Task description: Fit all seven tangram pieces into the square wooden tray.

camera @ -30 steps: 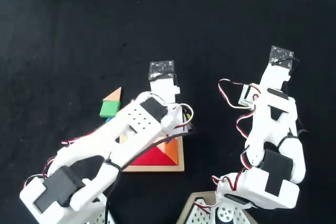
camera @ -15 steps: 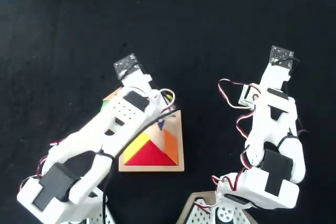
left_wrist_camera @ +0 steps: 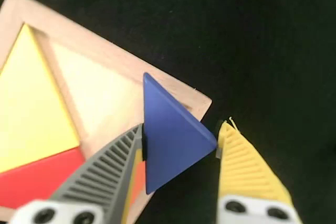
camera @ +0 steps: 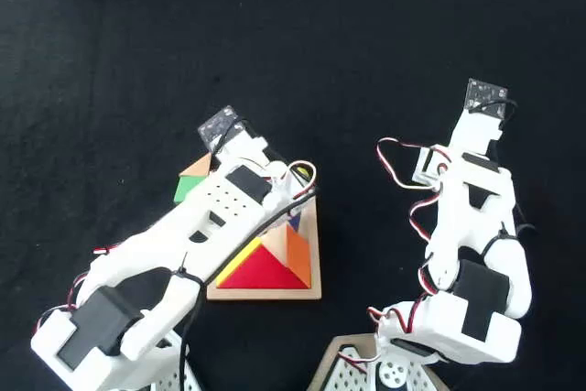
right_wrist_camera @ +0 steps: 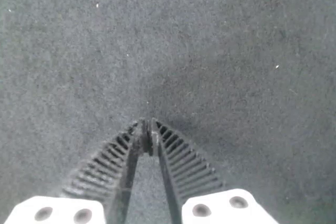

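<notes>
Blue triangle [left_wrist_camera: 170, 142] is clamped in the left claw [left_wrist_camera: 181, 129], long edge against the grey finger, opposite point at the yellow one. It hangs over the corner of the wooden tray [left_wrist_camera: 173, 85], at 1 o'clock of the tray in the high view. The bare recess [left_wrist_camera: 94, 98] lies to the left of the claw, beside the yellow triangle [left_wrist_camera: 31, 114] and the red piece [left_wrist_camera: 37, 179]. Left arm is nearer. Right claw [right_wrist_camera: 147, 132] is clenched on nothing over bare worktop. Green piece [camera: 189, 190] and orange triangle [camera: 197, 168] sit outside the tray at 10 o'clock. The arm hides much of the tray; can't tell whether blue touches the wood.
</notes>
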{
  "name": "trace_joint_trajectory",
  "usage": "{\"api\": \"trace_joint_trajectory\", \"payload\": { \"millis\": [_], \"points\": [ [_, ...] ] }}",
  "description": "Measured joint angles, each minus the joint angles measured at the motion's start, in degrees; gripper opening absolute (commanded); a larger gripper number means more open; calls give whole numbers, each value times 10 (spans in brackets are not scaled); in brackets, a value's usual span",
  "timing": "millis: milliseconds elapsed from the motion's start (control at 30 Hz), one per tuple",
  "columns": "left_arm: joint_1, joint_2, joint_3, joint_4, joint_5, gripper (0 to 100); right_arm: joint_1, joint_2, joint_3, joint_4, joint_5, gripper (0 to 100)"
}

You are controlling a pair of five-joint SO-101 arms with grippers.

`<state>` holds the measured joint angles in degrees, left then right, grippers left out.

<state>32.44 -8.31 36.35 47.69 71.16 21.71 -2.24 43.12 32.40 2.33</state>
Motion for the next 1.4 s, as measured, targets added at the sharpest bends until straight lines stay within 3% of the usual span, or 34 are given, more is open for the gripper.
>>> {"api": "trace_joint_trajectory", "payload": {
  "millis": [333, 600, 833, 1100, 1400],
  "points": [
    [0, 0, 98, -147, 90, 137, 0, 0, 0, 0, 0, 11],
    [11, 0, 113, -157, 88, 139, -2, 0, 0, 0, 0, 11],
    [42, -2, 124, -160, 44, 142, -2, 0, 0, 0, 0, 11],
    [42, -2, 125, -160, 44, 388, -2, 0, 0, -1, 0, 11],
    [42, -2, 125, -160, 46, 396, -22, 0, 0, -1, 35, 11]
  ]
}}
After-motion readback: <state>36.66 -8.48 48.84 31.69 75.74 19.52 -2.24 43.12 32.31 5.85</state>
